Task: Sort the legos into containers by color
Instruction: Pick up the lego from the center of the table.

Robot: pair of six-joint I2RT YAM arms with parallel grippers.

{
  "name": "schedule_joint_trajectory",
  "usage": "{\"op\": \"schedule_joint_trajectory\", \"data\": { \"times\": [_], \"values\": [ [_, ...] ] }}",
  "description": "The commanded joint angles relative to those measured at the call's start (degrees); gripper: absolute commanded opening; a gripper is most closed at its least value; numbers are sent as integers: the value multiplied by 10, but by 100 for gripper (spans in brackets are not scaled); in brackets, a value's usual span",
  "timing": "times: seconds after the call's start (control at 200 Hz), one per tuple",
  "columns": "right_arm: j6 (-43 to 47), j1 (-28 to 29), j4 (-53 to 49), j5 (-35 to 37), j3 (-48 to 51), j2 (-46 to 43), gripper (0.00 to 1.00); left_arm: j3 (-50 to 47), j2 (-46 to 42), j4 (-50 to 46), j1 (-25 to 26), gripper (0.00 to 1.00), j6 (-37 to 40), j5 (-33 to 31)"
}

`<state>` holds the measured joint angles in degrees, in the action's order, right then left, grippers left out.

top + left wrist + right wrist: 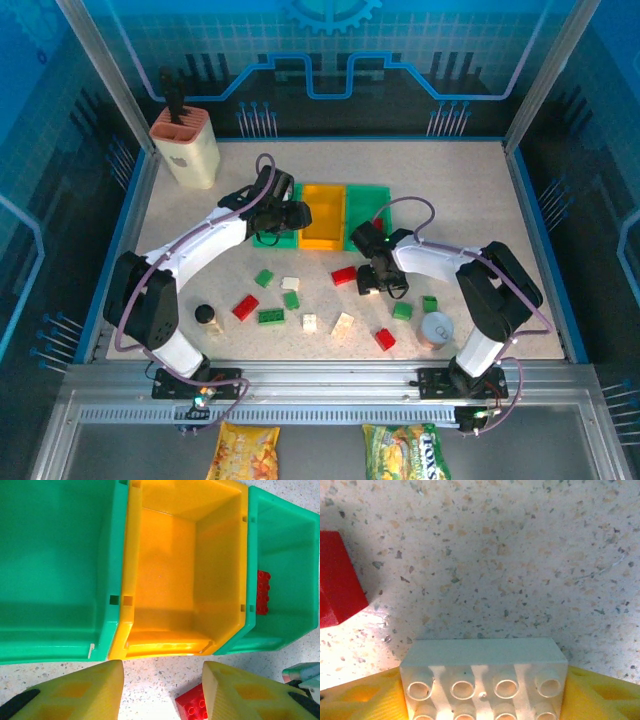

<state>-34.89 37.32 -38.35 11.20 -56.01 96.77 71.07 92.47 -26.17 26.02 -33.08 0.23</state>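
In the top view, the left gripper [290,215] is held over the near edge of the containers [322,190], probably so that a bin is within reach for a drop. The right gripper [378,280] is lowered to the table [460,190], just right of a red brick [343,275]. The other legos [290,300] are scattered on the near part of the table. A grey can [436,330] is near the right arm, a dark bottle [206,318] is at the near left, and a knife block [185,148] is at the far left. None of them is in the path to the bins.

In the left wrist view, the left gripper [162,690] is seen with its jaws moderately apart and nothing between them. The left green bin [55,565] and the yellow bin [165,570] look empty, and one red brick [263,592] lies in the right green bin [290,545]. Another red brick [192,705] lies on the table just beside one finger.

In the right wrist view, a cream-white brick [482,655] is framed by the right gripper [483,695]. The yellow pads [365,700] are pressed against both of its ends, so a grasp for lifting is judged to be made. A red brick [337,580] lies to the left, apart from it. It could be knocked if the lift is not made straight up.
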Motion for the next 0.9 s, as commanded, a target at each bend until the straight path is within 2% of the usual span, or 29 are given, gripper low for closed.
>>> {"op": "schedule_joint_trajectory", "data": {
  "times": [0.0, 0.13, 0.405, 0.895],
  "values": [
    [-13, 11, -28, 4, -14, -2, 67, -12, -17, 12, -4, 46, -4, -2],
    [-14, 14, -36, 2, -18, -9, 61, -15, -17, 14, -5, 46, -6, -2],
    [-11, 27, -64, 2, -62, -15, 61, -39, -38, 19, -20, 47, -9, 5],
    [31, 71, -118, -35, -299, 76, 61, -167, -176, 9, -111, 48, 6, 19]
  ]
}}
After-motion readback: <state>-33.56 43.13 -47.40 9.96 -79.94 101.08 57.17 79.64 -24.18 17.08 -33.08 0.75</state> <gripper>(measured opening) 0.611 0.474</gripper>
